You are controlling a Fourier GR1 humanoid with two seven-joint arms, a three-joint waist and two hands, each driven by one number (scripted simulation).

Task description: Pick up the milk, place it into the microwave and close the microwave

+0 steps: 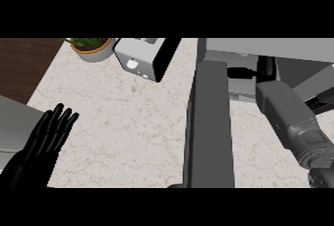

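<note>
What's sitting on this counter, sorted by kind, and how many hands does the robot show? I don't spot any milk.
Potted plants: 1, the potted plant at the back left.
Toasters: 1, the toaster beside it.
Microwaves: 1, the microwave, with its door swung open.
Hands: 2, the left hand, open at the lower left, and the right hand, reaching into the microwave.
Milk: 0 in view.
Total: 5.

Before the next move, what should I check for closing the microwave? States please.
1. Door open: ok.
2. Milk inside the microwave: cannot tell, no milk in view.
3. Right hand clear of the opening: not ok, it reaches in.
4. Left hand out of the door's way: ok, open, resting at lower left.
5. Plant and white appliance apart from the door: ok.
</note>
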